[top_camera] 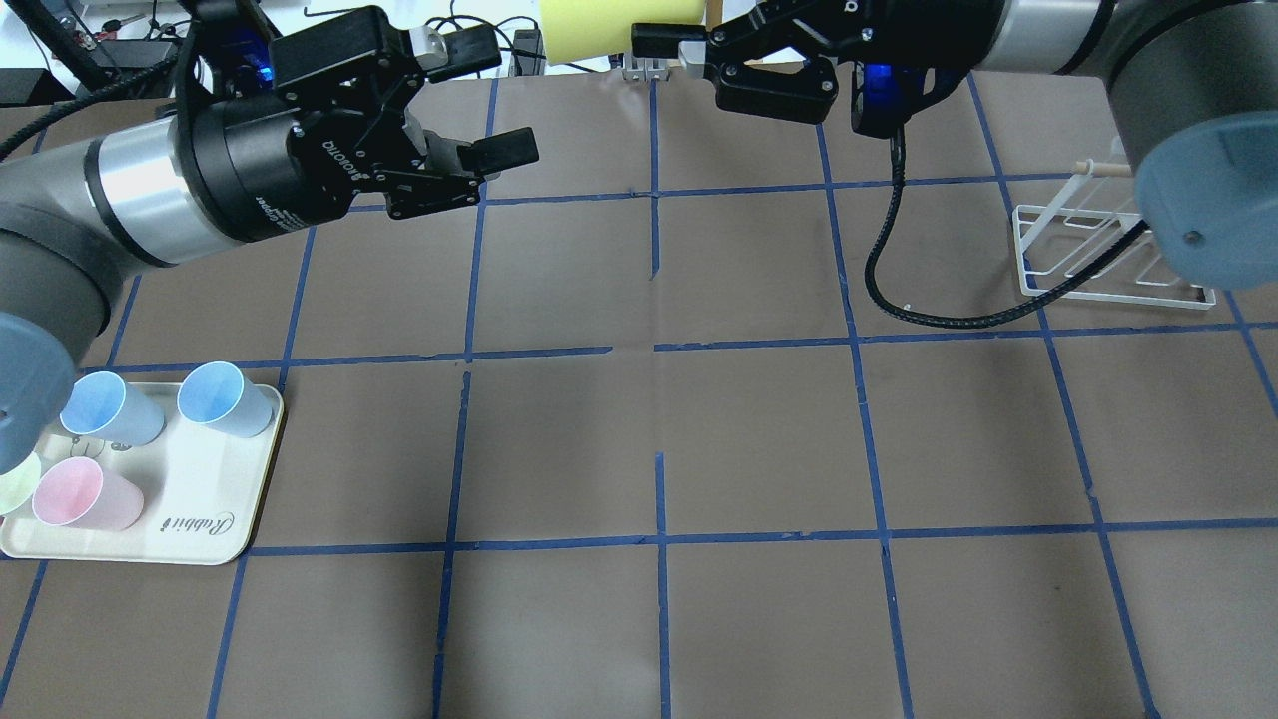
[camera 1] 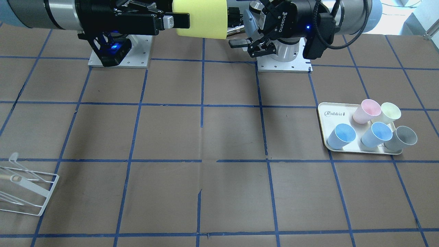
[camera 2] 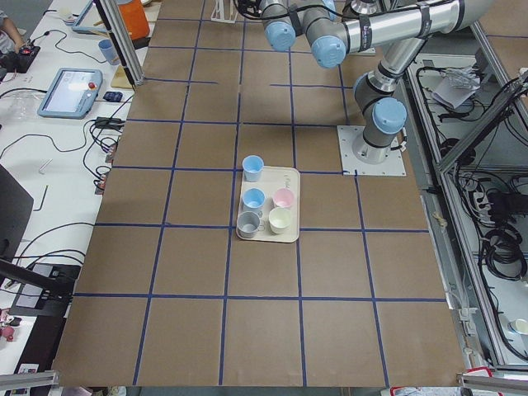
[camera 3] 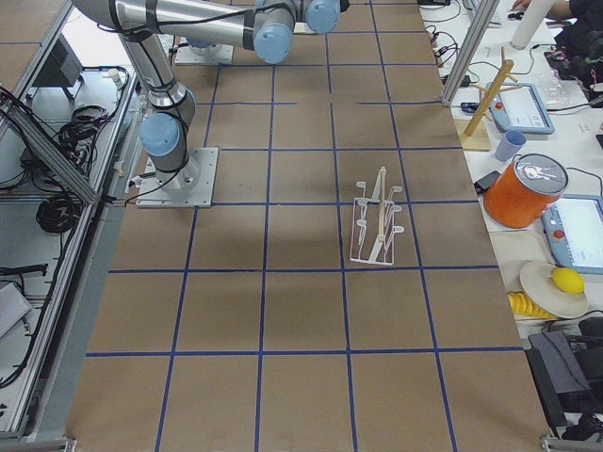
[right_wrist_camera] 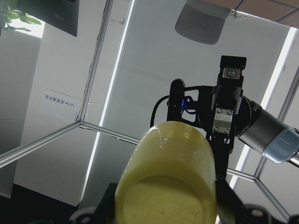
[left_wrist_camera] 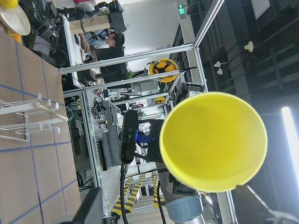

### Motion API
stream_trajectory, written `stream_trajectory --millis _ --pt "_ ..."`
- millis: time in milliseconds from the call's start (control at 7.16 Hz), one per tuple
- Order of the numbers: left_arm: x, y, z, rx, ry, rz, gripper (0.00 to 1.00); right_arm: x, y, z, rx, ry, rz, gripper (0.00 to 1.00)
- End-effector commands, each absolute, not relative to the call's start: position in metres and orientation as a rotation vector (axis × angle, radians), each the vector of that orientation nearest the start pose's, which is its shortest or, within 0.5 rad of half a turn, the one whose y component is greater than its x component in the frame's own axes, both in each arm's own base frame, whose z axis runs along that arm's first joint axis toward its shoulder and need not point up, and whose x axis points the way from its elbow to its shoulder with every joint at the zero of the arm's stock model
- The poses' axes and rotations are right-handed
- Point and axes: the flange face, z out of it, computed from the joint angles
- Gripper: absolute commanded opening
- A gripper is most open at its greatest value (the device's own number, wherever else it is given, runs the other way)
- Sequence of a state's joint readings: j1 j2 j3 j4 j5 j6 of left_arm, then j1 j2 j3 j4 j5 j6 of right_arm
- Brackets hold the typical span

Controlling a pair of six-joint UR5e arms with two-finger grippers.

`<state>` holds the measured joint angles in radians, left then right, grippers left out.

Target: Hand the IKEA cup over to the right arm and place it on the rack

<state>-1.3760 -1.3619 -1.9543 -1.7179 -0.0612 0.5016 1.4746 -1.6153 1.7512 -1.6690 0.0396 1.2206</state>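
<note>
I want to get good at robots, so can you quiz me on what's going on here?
1. Which gripper holds the yellow cup? A) left B) right C) neither
2. True or false: the rack already has a cup hanging on it.
3. How many cups stand on the tray?
Key: 1 is B, the right gripper. 2 is false. 3 is five.

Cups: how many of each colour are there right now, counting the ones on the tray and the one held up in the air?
Yellow cup: 1, held in the air
Blue cups: 2
Pink cup: 1
Pale cream-green cup: 1
Grey cup: 1
Total: 6 cups, 5 of them on the tray
</note>
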Motion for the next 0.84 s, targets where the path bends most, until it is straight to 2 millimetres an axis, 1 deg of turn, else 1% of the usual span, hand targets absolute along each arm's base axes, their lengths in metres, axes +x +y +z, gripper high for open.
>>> stream_trajectory --millis 0,140,279,419,559,698 --pt "-0.152 -0.432 0.485 0.023 -1.522 0.318 0.98 0.168 -0.496 0.533 1.034 1.233 0.884 0.00" --pt "-0.151 -0.434 0.483 0.016 -1.545 0.313 0.98 0.150 -0.502 0.532 1.059 1.214 0.858 0.00" --pt "-0.147 -0.438 0.476 0.028 -1.646 0.253 0.98 0.129 -0.508 0.531 1.091 1.198 0.822 0.00" --pt "-0.144 -0.446 0.488 0.039 -1.741 0.201 0.99 0.123 -0.508 0.525 1.153 1.275 0.773 0.00" --pt "-0.136 -0.460 0.496 0.026 -1.942 0.152 0.99 0.121 -0.508 0.517 1.207 1.382 0.701 0.00" --pt "-0.122 -0.476 0.502 0.034 -2.213 0.159 1.00 0.119 -0.507 0.510 1.256 1.467 0.651 0.00"
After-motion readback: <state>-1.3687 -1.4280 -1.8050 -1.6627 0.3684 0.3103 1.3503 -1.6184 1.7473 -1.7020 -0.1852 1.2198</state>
